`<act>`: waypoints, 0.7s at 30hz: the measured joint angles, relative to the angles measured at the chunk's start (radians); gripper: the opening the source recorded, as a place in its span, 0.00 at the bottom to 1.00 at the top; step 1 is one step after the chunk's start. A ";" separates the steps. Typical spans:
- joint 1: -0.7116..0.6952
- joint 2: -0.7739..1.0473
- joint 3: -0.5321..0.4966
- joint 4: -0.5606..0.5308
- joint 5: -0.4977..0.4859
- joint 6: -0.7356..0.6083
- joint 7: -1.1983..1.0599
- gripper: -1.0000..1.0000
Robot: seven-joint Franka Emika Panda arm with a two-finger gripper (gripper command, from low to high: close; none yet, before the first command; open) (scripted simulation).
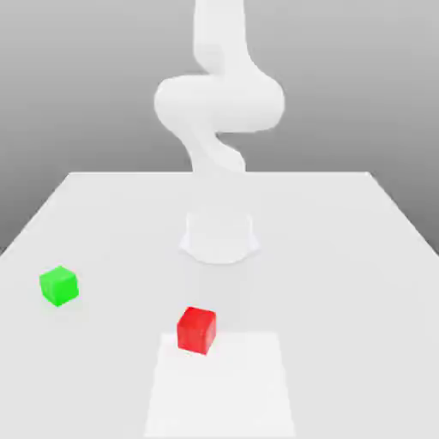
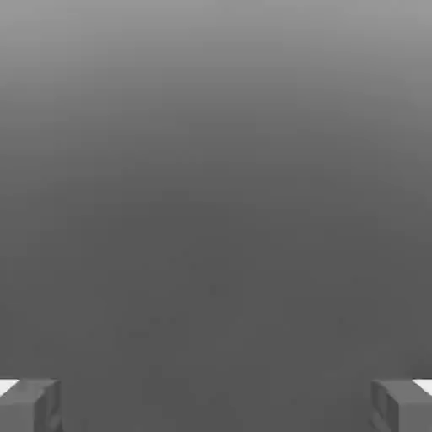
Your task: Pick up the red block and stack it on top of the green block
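The red block [image 1: 196, 330] sits on the white table [image 1: 360, 257] near its front edge, well apart from the green block [image 1: 58, 285], which lies off toward the exterior view's left. The gripper [image 2: 216, 405] has its two fingertips [image 2: 29, 405] spread wide with nothing between them. The cube looks small, rigid and probably light, with smooth faces that might slip, so I'd pinch it squarely across two opposite flat sides.

One red block [image 1: 196, 330], one green block [image 1: 58, 285], one table [image 1: 343, 257].
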 joint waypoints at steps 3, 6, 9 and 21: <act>-0.019 0.086 0.007 -0.097 -0.004 0.072 0.031 0.50; -0.038 0.170 0.011 -0.193 -0.007 0.142 0.060 0.50; -0.057 0.254 0.013 -0.291 -0.008 0.211 0.090 0.50; -0.105 0.795 -0.004 -0.566 0.000 0.641 0.181 0.50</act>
